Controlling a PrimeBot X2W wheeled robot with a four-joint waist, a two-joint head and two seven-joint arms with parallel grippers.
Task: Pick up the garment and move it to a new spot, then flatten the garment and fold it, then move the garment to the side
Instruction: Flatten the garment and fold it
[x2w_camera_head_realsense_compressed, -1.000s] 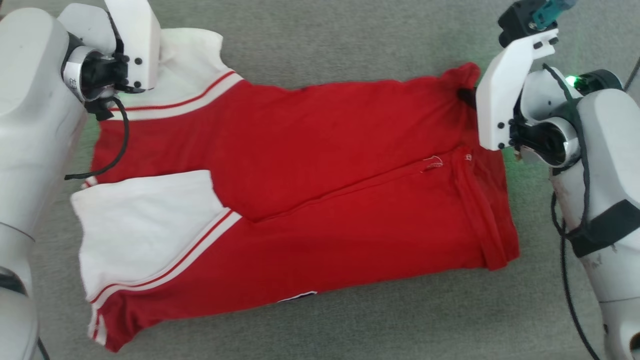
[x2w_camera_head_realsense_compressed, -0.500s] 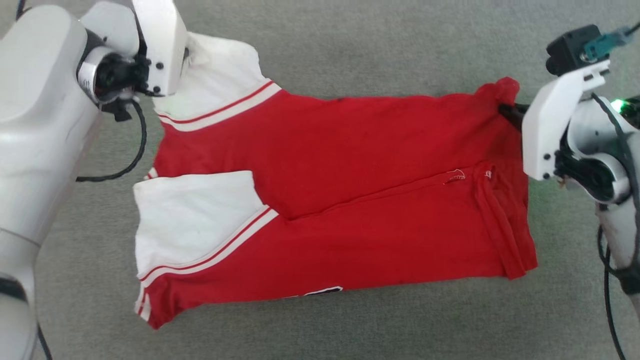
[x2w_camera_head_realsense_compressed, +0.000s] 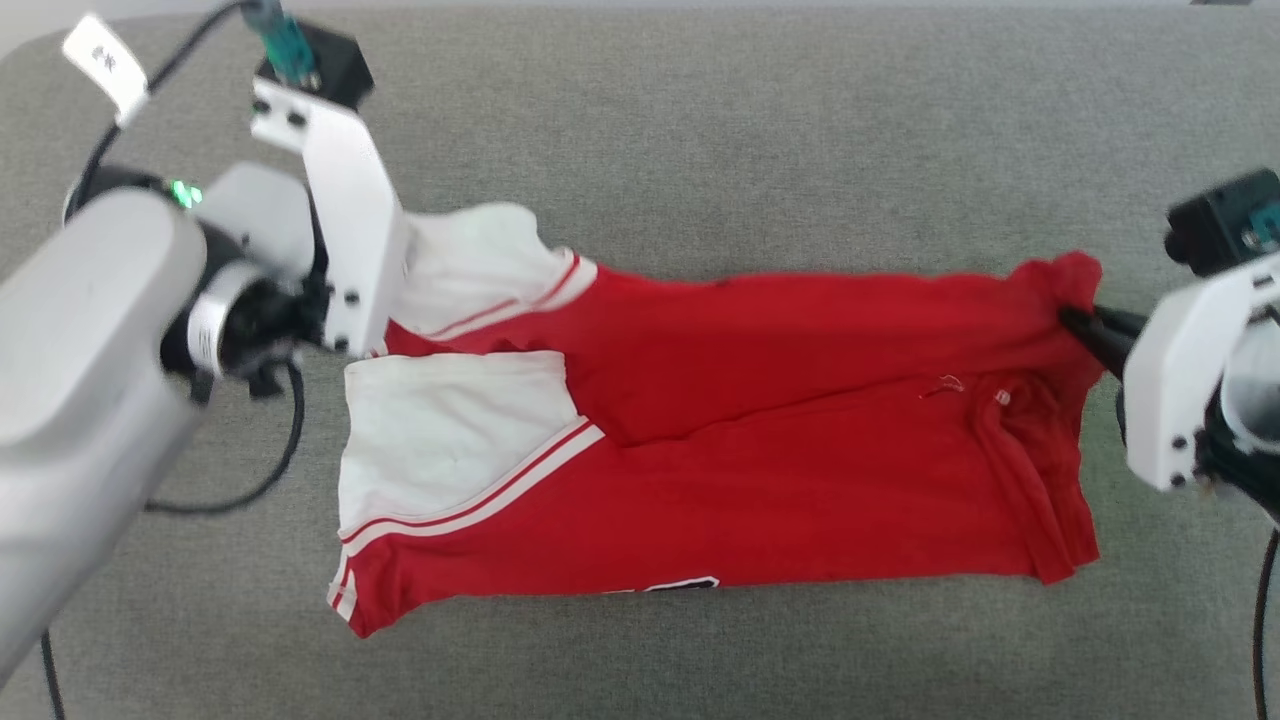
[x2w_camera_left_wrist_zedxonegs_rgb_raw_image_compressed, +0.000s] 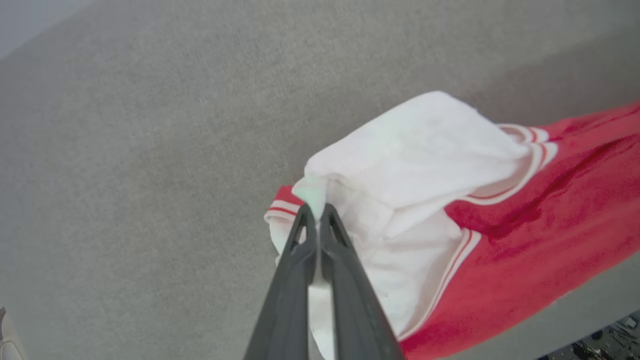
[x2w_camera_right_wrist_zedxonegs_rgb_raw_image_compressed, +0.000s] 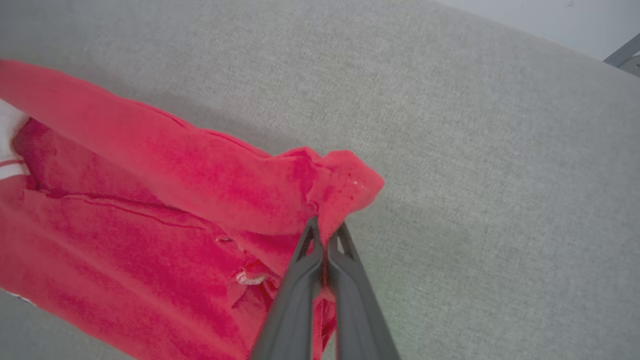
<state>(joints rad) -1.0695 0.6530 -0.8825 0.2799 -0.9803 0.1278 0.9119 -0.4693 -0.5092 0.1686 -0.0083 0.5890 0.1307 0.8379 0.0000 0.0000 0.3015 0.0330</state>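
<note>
The garment (x2w_camera_head_realsense_compressed: 780, 470), a red jersey T-shirt with white, red-striped sleeves, lies folded lengthwise on the grey surface. A sliver of black print peeks out at its near edge. My left gripper (x2w_camera_left_wrist_zedxonegs_rgb_raw_image_compressed: 315, 212) is shut on the white sleeve (x2w_camera_left_wrist_zedxonegs_rgb_raw_image_compressed: 400, 165) at the garment's far left corner, lifting it. My right gripper (x2w_camera_right_wrist_zedxonegs_rgb_raw_image_compressed: 326, 231) is shut on the bunched red hem corner (x2w_camera_right_wrist_zedxonegs_rgb_raw_image_compressed: 345, 180) at the far right; in the head view its dark fingers (x2w_camera_head_realsense_compressed: 1095, 335) pinch that corner. The far edge is raised between both grips, while the near half rests flat.
A grey fabric surface (x2w_camera_head_realsense_compressed: 700, 130) stretches all around the garment. The left arm's cable (x2w_camera_head_realsense_compressed: 250, 480) loops down near the sleeve. A pale floor strip and a dark metal leg (x2w_camera_right_wrist_zedxonegs_rgb_raw_image_compressed: 622, 52) show beyond the surface's far corner.
Both grippers have kept their hold and lifted the garment's far edge. The head camera has shifted, so the garment sits further right and lower in the picture, with more surface beyond it.
</note>
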